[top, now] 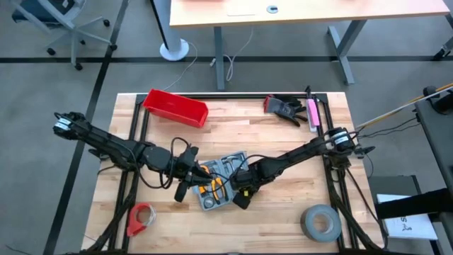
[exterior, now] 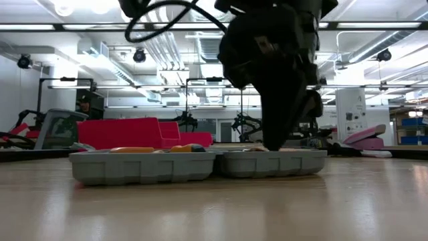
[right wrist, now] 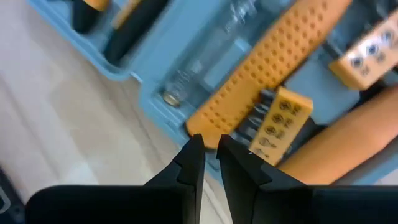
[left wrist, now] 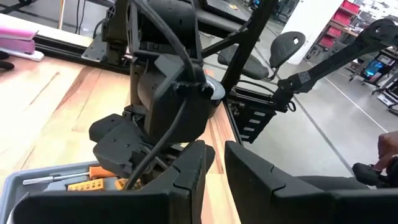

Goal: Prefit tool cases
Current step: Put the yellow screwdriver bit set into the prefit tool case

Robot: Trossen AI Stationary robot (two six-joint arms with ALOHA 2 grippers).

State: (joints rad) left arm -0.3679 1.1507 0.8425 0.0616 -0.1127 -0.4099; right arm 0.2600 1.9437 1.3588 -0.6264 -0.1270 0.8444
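Observation:
The grey-blue tool case (top: 221,183) lies open and flat on the middle of the table, with orange-handled tools in its recesses. In the low view its two halves (exterior: 200,164) sit side by side on the wood. My right gripper (right wrist: 210,144) is shut and points down into the case at the end of an orange dotted handle (right wrist: 273,68). It reaches in from the case's right side (top: 242,193). My left gripper (left wrist: 215,163), nearly shut with nothing between the fingers, hovers at the case's left edge (top: 185,185) and faces the right arm. My right gripper comes from above with shut fingertips (right wrist: 194,152) at the lower end of the orange dotted handle (right wrist: 208,124), near the case's rim. In the low view it reaches down into the case's right half (exterior: 277,144). Whether the tips touch the handle, I cannot tell.
A red bin (top: 175,108) stands at the far left. Black gloves (top: 284,108) and a pink tool (top: 312,113) lie at the far right. A grey tape roll (top: 320,222) sits near right, a red tape dispenser (top: 140,218) near left. Bare wood lies in front of the case.

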